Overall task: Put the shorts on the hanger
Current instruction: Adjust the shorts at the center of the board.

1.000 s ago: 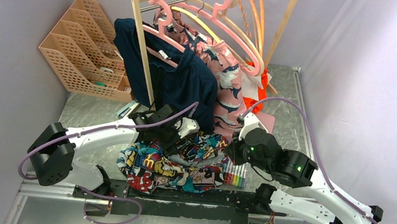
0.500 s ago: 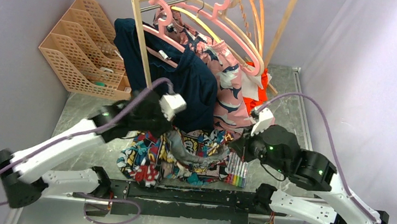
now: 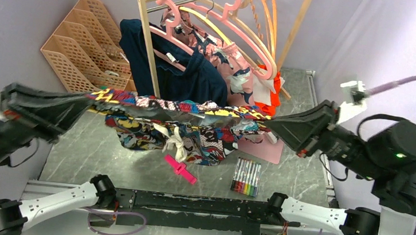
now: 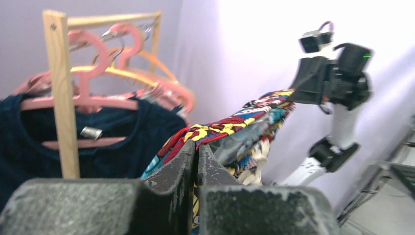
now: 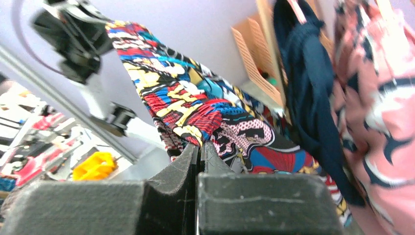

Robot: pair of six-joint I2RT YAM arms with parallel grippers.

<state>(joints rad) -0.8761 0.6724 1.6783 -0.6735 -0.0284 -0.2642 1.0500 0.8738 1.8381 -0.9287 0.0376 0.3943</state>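
The comic-print shorts [image 3: 182, 126] hang in the air, stretched level by the waistband between both grippers, in front of the clothes rack. My left gripper [image 3: 87, 99] is shut on the left end of the waistband. My right gripper [image 3: 269, 123] is shut on the right end. In the left wrist view the left gripper [image 4: 197, 147] pinches the shorts [image 4: 235, 122], which run away towards the other arm. In the right wrist view the right gripper [image 5: 200, 146] clamps the shorts [image 5: 191, 103]. The pale-pink hanger [image 3: 253, 39] hangs empty on the rail, behind and above the shorts.
The wooden rack post [image 3: 146, 48] stands just behind the shorts. A navy garment [image 3: 197, 85] and a pink patterned garment [image 3: 241, 80] hang there on other hangers. Orange file trays [image 3: 85, 48] stand at the back left. A marker pack [image 3: 247, 179] and a pink clip [image 3: 180, 169] lie on the table.
The left gripper shut on the shorts. Both arms rose and spread apart, lifting the shorts off the table and pulling them taut. A pink clip now shows where the shorts lay.
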